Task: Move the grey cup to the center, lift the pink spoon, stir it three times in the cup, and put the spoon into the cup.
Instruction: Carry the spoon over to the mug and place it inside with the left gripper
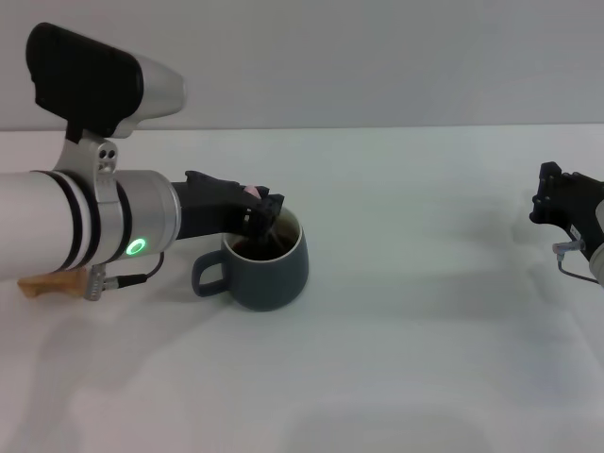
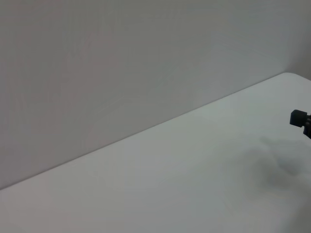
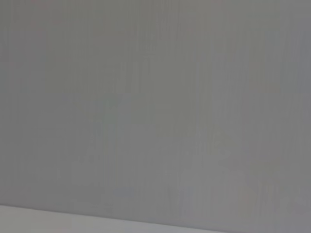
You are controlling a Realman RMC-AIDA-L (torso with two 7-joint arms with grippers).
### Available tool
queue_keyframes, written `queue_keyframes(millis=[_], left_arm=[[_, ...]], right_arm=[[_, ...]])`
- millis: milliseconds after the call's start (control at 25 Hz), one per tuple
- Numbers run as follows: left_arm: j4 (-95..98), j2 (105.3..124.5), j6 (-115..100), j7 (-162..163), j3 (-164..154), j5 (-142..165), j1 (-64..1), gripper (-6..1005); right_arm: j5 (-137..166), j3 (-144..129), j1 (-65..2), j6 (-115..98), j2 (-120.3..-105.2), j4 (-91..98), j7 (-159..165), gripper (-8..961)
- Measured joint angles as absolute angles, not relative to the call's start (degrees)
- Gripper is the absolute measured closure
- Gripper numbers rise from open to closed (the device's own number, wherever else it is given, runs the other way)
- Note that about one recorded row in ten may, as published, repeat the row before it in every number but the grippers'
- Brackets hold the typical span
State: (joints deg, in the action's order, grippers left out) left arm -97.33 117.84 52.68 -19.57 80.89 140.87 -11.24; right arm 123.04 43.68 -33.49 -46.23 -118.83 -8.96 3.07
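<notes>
Left gripper [image 1: 261, 213] clenched on the pink spoon [image 1: 251, 192], tip dipped over the rim into the grey cup [image 1: 267, 260] near table [image 1: 425, 359] centre. Right gripper [image 1: 559, 203] parked far right, finger state unclear. Risk: 1 wide stir nudging the rim, tipping cup, spilling dark liquid.

The squat slate-grey mug [image 1: 267, 265] with a cream inside stands upright on the white surface, loop handle turned leftward, holding dark liquid. Only a bit of the spoon's pale pink handle [image 1: 251, 192] shows above its rim.
</notes>
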Motion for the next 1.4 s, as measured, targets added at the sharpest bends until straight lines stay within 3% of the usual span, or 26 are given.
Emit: queue_keyframes(millis=[640, 1400], left_arm=[[-91.5, 117.93, 48.2, -20.1, 83.3, 141.9, -13.8, 855], [-96.8, 117.82, 54.2, -21.3, 83.2, 142.3, -9.8, 855]], right_arm=[[123.0, 43.7, -33.2, -46.3, -118.88, -9.2, 3.1, 953], [123.4, 43.5, -33.3, -46.3, -118.92, -10.5, 2.8, 953]])
